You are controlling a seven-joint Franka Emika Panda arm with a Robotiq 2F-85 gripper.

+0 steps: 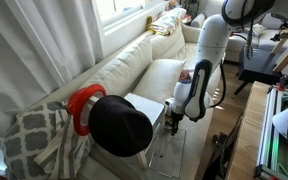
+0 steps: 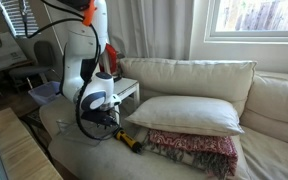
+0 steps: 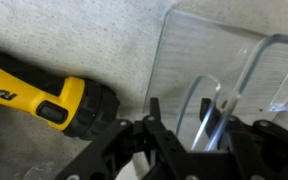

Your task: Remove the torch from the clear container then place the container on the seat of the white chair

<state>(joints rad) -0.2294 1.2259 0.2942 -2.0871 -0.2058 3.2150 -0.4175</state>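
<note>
A bright window stood behind the white chair, whose cream back and seat cushions filled most of both exterior views. On its seat we saw a white pillow lying over a reddish woven blanket. A small white table sat near the arm's side. In an exterior view a grey patterned cushion lay in the near corner, with a black rounded object ringed in red just in front of the lens.

The torch lay on its side on the bare upholstery, outside the clear container and just beside it. Its black head pointed toward the fingers. In an exterior view we found its yellow body at the edge of the blanket, below the arm.

The gripper hung low over the seat, half narrowed. One finger was outside the container's near wall and the other showed through the plastic inside it. We could not tell whether the pads pressed the wall or stood just off it.
</note>
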